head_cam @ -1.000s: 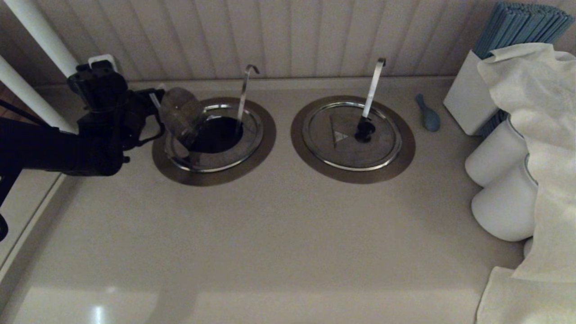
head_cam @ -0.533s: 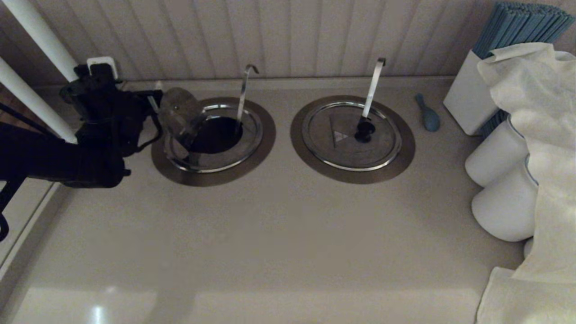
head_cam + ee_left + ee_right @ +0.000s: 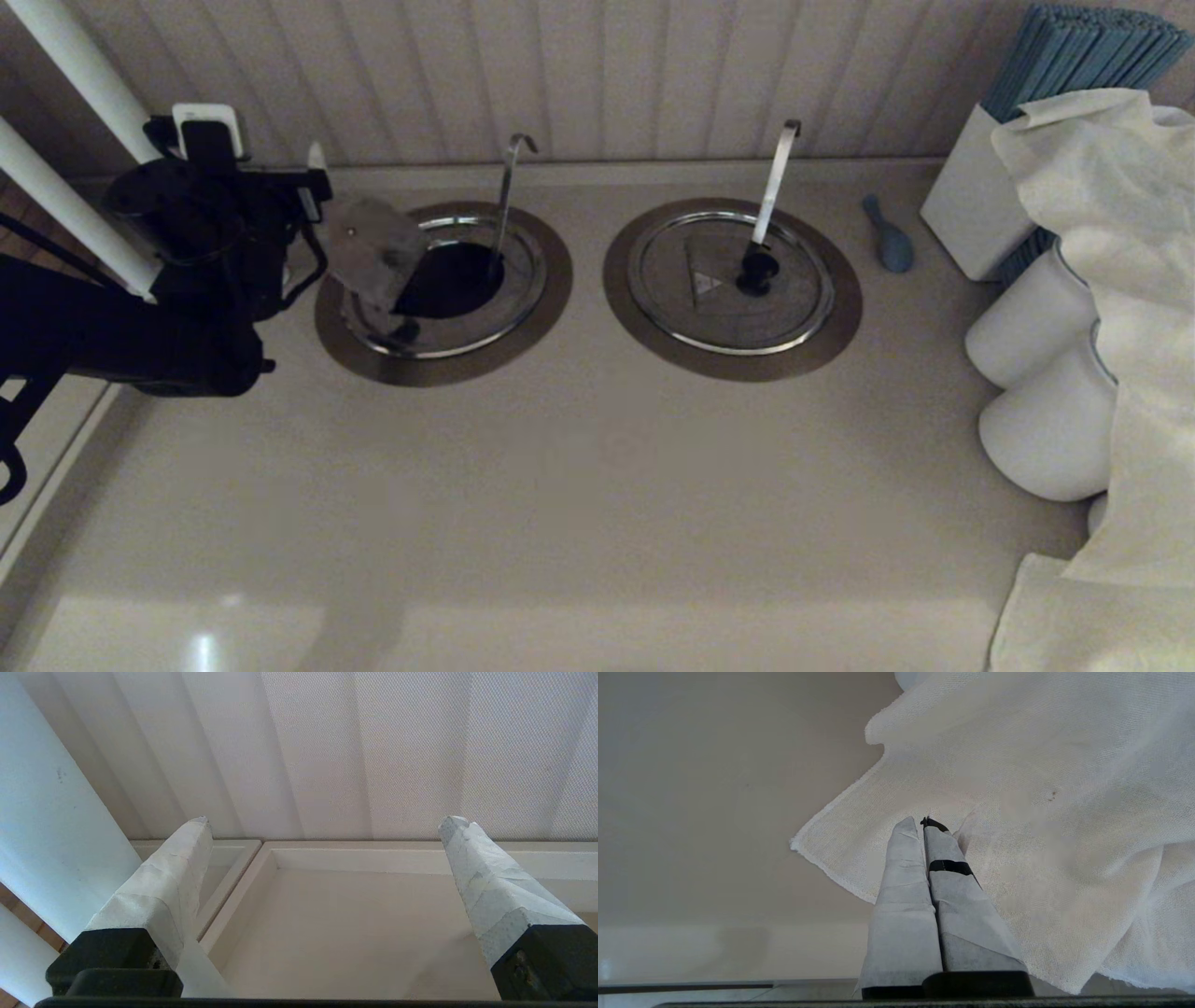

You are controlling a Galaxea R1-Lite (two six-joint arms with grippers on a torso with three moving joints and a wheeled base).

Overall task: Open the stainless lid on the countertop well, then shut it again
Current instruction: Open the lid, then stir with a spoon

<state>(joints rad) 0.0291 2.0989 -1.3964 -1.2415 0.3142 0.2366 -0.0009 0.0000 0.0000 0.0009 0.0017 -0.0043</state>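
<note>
Across the beige countertop (image 3: pixel 579 485), two bronze-collared wells are set side by side under a ribbed, panelled wall (image 3: pixel 635 75). On the robot's left, the countertop well (image 3: pixel 453 278) is seen dark and uncovered, with the stainless lid's hinged flap (image 3: pixel 372 247) tipped up on its left side and the thin hooked rod (image 3: pixel 504 201) rising through it. The twin lid (image 3: pixel 728 280) is left flat and closed. The left gripper (image 3: pixel 327 826) is held off the lid near the back corner, fingers spread wide, nothing grasped. The right gripper (image 3: pixel 923 823) is parked over a white cloth (image 3: pixel 1041 788), fingers pressed together and empty. A small blue spoon (image 3: pixel 887 238) is spotted beside a white box (image 3: pixel 971 215).
</note>
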